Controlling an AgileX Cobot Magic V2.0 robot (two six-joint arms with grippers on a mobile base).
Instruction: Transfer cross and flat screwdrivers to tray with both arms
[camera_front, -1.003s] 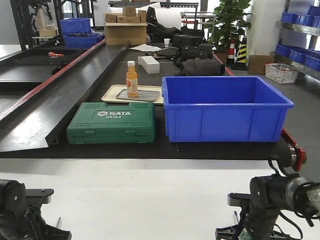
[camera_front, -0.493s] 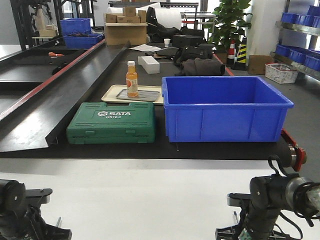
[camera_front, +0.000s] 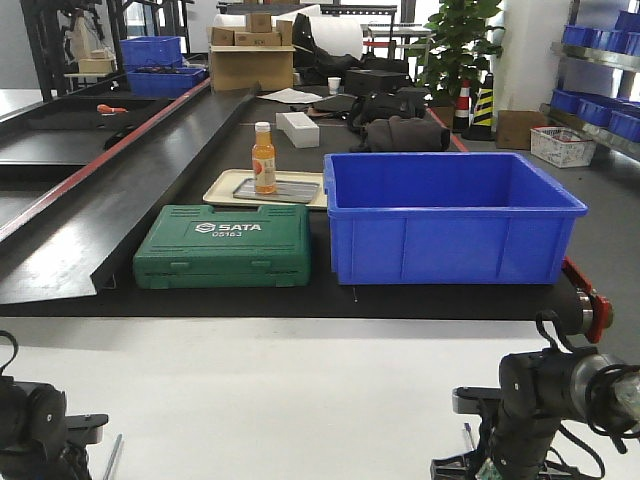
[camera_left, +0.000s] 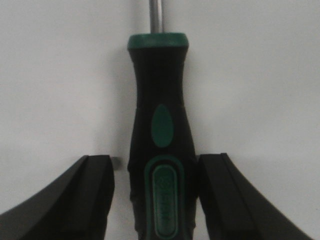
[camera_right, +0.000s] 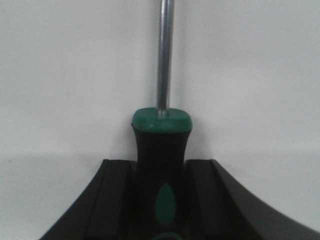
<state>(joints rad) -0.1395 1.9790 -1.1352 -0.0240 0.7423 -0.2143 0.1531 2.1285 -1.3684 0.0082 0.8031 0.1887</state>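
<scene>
Left arm (camera_front: 35, 440) lower — bottle (camera_front: 263, 157) seemingly on tray (camera_front: 300, 188)

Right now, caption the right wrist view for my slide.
Right gripper clamping a black-and-green screwdriver by its handle, shaft pointing away.

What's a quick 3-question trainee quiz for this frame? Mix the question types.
1. True or false: the right gripper has its jaws closed against the handle of the right screwdriver.
2. In the left wrist view, the left screwdriver is: A) clamped tight on both sides; B) between the fingers of the left gripper, with a gap showing on one side; C) outside the fingers.
3. Fill in: the lettering on the green tool case reads ____.
Key: 1 true; 2 B; 3 SATA.
</scene>
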